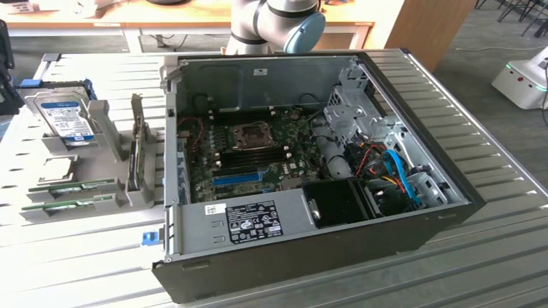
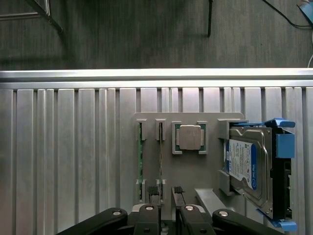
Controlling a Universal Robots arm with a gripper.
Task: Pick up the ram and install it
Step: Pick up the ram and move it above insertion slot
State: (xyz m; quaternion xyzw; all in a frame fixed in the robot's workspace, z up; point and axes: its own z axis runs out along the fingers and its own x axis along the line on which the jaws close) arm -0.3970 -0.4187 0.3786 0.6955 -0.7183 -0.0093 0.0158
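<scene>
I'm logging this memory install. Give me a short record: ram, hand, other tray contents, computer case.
ram: two sticks side by side, on edge in the grey tray, neither lifted
hand: open, empty, over the tray by the sticks' ends
other tray contents: processor, hard drive
computer case: side open, motherboard exposed, on the slatted table
</scene>
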